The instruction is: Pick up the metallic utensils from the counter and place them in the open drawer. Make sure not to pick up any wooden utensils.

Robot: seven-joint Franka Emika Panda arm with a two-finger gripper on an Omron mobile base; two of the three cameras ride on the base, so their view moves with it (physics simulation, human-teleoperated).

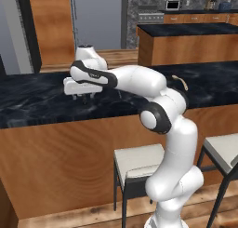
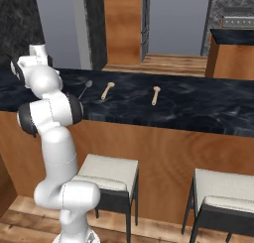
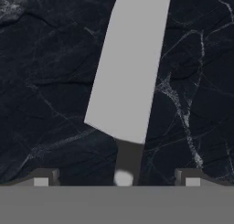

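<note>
A: We find the knife [image 3: 128, 77] flat on the counter [image 3: 50, 81], its pale grey blade running up the hand view and its dark handle [image 3: 128, 161] at the bottom, midway between the two fingertips [image 3: 43, 178].

B: And the gripper [image 3: 116, 179]?

A: Released. The jaws stand wide, one on each side of the handle, apart from it; we see nothing held. In the left base view the gripper [image 1: 85, 99] sits low over the black marble.

B: Other utensils?

A: In the right base view, a slim grey spoon [image 2: 85, 89] lies near the arm (partly behind it). Just beside it is a tan wooden utensil [image 2: 107, 90], and a second wooden one [image 2: 155, 95] lies farther right. All rest on the counter.
</note>
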